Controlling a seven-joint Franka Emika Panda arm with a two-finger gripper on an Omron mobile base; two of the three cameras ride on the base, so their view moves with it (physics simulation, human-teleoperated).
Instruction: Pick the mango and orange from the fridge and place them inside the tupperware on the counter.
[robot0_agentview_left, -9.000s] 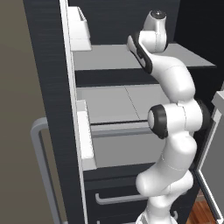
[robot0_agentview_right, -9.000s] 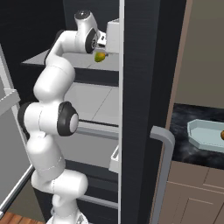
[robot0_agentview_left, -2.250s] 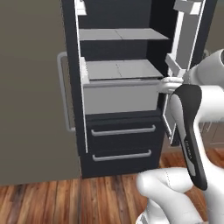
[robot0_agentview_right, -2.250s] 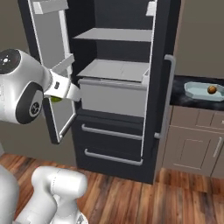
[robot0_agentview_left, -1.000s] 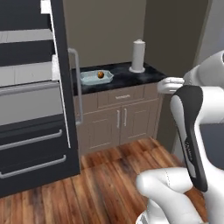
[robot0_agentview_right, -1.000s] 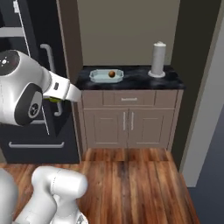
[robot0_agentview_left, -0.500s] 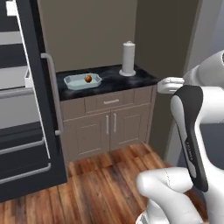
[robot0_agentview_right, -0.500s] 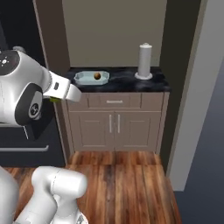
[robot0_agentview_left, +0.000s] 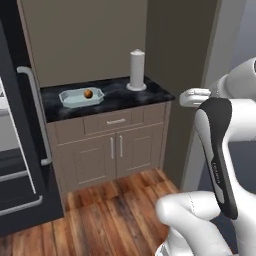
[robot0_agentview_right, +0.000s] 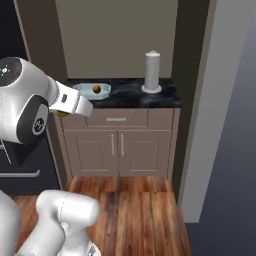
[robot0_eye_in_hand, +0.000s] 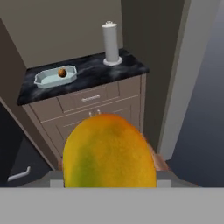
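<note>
The mango (robot0_eye_in_hand: 109, 151), yellow-orange with a green patch, looms large in the hand view, with my gripper (robot0_eye_in_hand: 109, 183) shut on it. From the right base, a green sliver of the mango (robot0_agentview_right: 62, 114) peeks under the hand, left of the cabinets. The orange (robot0_agentview_left: 88, 93) (robot0_agentview_right: 96, 89) (robot0_eye_in_hand: 62, 73) lies inside the pale blue tupperware (robot0_agentview_left: 70, 100) (robot0_agentview_right: 82, 91) (robot0_eye_in_hand: 43, 80) on the black speckled counter (robot0_agentview_left: 150, 95) (robot0_agentview_right: 130, 97) (robot0_eye_in_hand: 92, 70). The black fridge (robot0_agentview_left: 15, 165) (robot0_agentview_right: 22, 150) stands just left of the counter.
A white paper-towel roll (robot0_agentview_left: 137, 69) (robot0_agentview_right: 152, 71) (robot0_eye_in_hand: 110, 43) stands at the counter's back right. Brown cabinet doors (robot0_agentview_left: 115, 155) sit below, wooden floor (robot0_agentview_right: 130, 210) in front. A grey wall corner (robot0_agentview_right: 210, 100) juts out on the right. The fridge's grey bar handle (robot0_agentview_left: 35, 115) borders the counter.
The whole scene has shifted a little as the base moves; counter and tupperware sit slightly further left and nearer. The mango stays in the shut gripper.
</note>
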